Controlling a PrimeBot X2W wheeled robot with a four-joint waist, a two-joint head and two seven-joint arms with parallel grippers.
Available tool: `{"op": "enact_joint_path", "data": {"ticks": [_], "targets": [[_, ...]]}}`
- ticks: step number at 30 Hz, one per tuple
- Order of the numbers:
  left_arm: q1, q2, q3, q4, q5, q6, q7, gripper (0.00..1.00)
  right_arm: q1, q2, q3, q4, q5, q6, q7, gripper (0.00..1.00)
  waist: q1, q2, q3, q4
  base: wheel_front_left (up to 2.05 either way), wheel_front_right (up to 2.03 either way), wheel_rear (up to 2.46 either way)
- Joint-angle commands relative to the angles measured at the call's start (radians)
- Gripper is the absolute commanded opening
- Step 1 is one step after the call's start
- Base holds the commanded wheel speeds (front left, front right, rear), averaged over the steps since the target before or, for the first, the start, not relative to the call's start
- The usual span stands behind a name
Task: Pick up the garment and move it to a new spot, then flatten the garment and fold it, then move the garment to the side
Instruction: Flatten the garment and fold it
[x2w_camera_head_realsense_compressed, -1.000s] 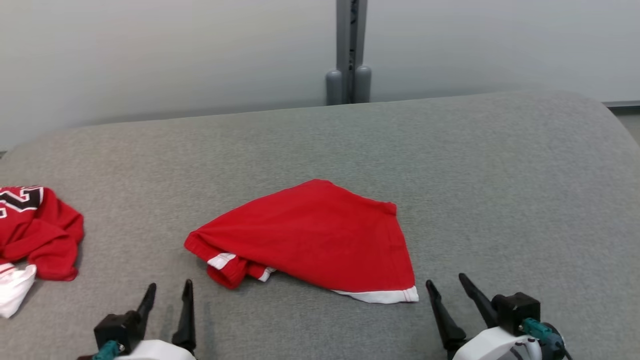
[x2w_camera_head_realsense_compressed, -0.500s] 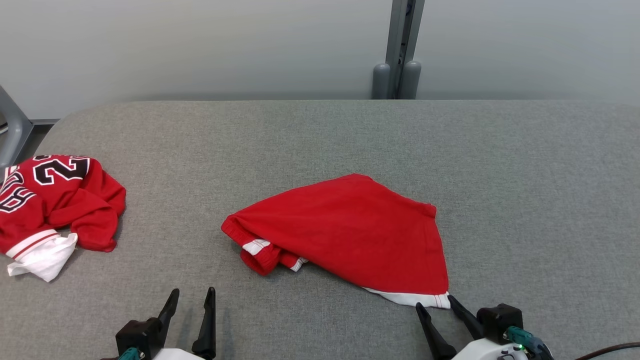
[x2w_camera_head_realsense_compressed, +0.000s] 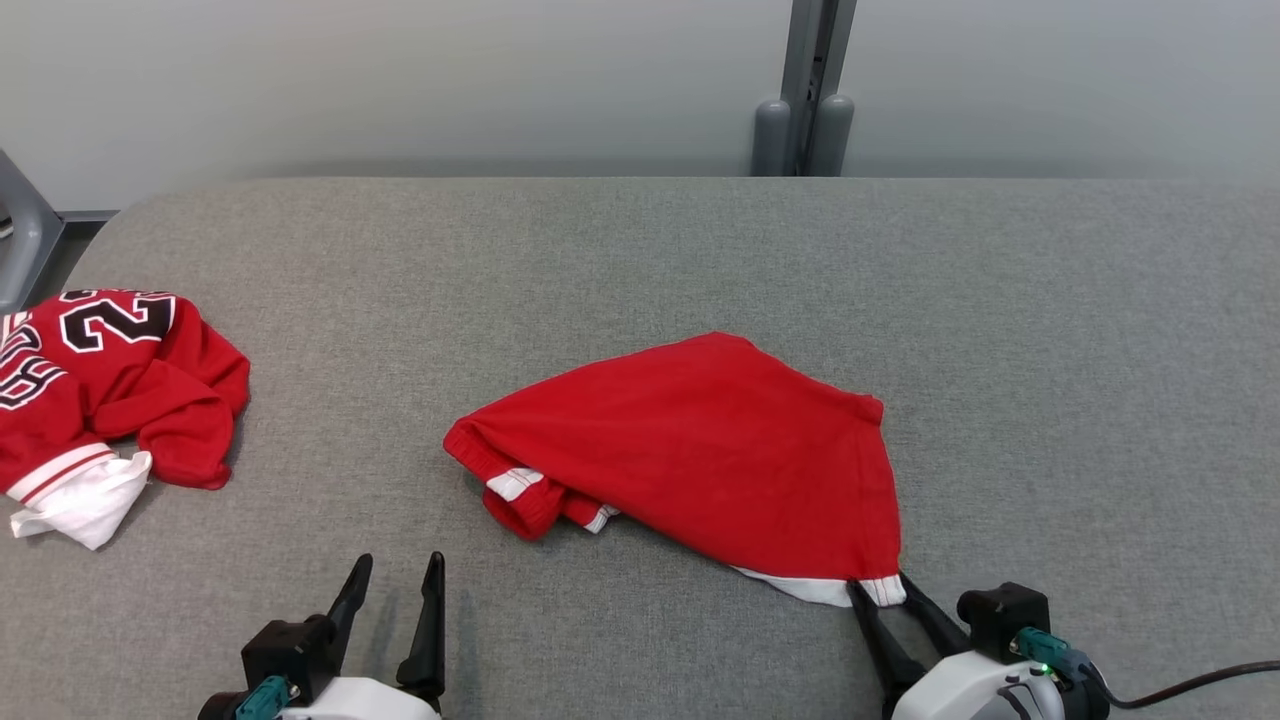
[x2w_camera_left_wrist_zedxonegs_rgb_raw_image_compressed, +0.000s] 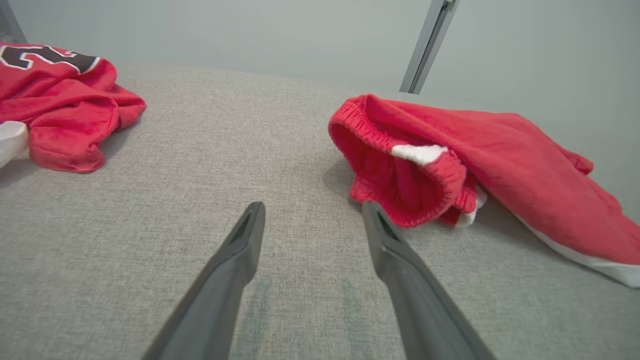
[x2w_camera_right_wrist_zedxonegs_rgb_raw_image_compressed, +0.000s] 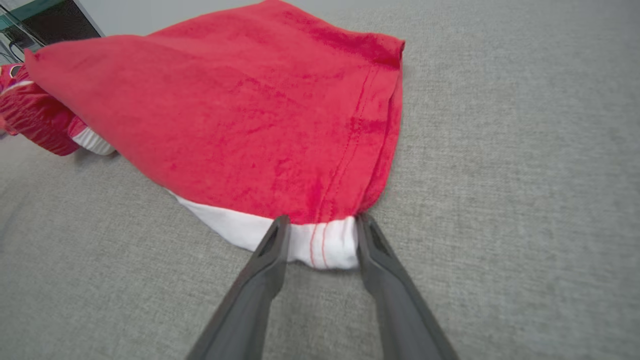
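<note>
While the right gripper (x2w_camera_head_realsense_compressed: 878, 583) straddles the white hem corner (x2w_camera_right_wrist_zedxonegs_rgb_raw_image_compressed: 325, 245) of the red shorts (x2w_camera_head_realsense_compressed: 700, 450) lying mid-way across the grey worktop (x2w_camera_head_realsense_compressed: 1050, 350), jaws apart and unclamped, the left gripper (x2w_camera_head_realsense_compressed: 400, 560) hovers released and empty. This looks like the pickup step: next, pinch the hem and lift.

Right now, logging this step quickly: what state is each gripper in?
Left gripper: open, empty.
Right gripper: open, astride the white hem corner of the red shorts.

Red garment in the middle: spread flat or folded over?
Folded over: the red garment lies doubled, elastic edge curled under, white hem peeking out.
</note>
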Motion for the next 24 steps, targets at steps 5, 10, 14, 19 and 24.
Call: {"op": "enact_joint_path", "data": {"ticks": [5,10,14,19,24], "targets": [[-0.017,0.004,0.001,0.001,-0.008,0.003,-0.001,1.00,-0.020,-0.007,0.004,0.014,0.008,0.000,-0.005,0.00,0.0000,0.0000,0.007,0.008,0.00,0.00,0.00],[-0.018,0.004,-0.003,0.002,-0.012,0.005,0.000,1.00,-0.034,-0.022,-0.052,-0.033,0.009,0.000,-0.005,0.00,0.0000,0.0000,0.006,0.010,0.00,0.00,0.00],[-0.015,0.004,-0.011,0.000,-0.013,0.001,0.000,1.00,-0.056,-0.033,-0.130,-0.081,0.016,0.000,-0.005,0.00,0.0000,0.0000,0.002,0.008,0.00,0.00,0.00],[-0.018,0.004,-0.032,0.005,-0.005,-0.009,0.000,1.00,-0.109,-0.048,-0.207,-0.092,0.012,0.000,-0.005,0.00,0.0000,0.0000,0.004,0.008,0.00,0.00,0.00],[-0.036,0.004,-0.071,0.008,0.000,-0.015,0.000,1.00,-0.182,-0.071,-0.278,-0.067,-0.015,0.000,-0.005,0.00,0.0000,0.0000,0.020,0.023,0.00,0.00,0.00]]}}
